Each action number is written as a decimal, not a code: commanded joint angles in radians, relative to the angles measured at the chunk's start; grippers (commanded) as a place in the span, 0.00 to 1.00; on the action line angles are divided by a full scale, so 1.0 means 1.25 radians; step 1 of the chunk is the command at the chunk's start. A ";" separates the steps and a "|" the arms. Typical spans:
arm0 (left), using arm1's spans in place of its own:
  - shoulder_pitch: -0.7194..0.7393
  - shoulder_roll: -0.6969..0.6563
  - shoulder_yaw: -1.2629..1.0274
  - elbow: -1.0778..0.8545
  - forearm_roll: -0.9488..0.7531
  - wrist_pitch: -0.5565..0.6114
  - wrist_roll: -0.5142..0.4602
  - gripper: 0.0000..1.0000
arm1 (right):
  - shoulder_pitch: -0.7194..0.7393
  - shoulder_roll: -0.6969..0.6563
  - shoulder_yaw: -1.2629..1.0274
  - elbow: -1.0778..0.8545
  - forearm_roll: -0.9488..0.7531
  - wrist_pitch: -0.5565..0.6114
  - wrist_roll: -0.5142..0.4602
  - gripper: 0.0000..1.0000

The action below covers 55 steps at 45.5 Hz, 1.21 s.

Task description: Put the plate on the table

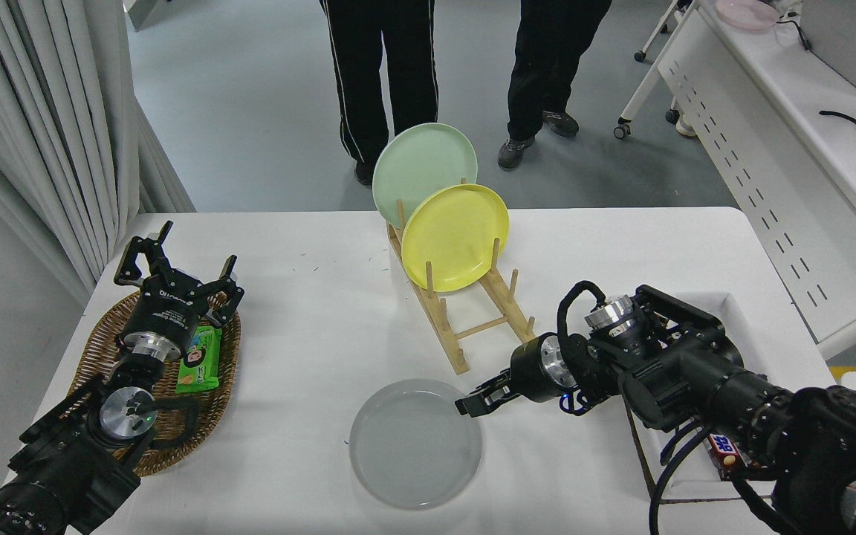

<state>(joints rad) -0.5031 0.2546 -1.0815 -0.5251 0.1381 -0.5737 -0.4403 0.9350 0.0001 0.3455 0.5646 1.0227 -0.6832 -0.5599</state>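
Observation:
The light-grey plate [414,444] lies flat at the near middle of the white table [309,319]. My right gripper [469,405] comes in from the right and is open at the plate's upper right rim. I cannot tell whether the plate rests on the table or hangs just above it. My left gripper [189,256] is open and empty, parked over the wicker basket [93,357] at the left.
A wooden rack [472,319] behind the grey plate holds a yellow plate [455,236] and a pale green plate [417,167]. A green snack pack [200,358] lies in the basket. A white box [740,308] is under my right arm. Two people [383,74] stand at the far side.

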 commanded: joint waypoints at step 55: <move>0.000 0.000 0.000 0.000 0.000 0.000 0.000 1.00 | 0.333 -0.498 0.145 0.563 0.137 0.473 0.002 1.00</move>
<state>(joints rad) -0.5032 0.2547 -1.0819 -0.5252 0.1379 -0.5737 -0.4403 1.3408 -0.5190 0.4736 1.2606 1.2147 -0.3128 -0.5592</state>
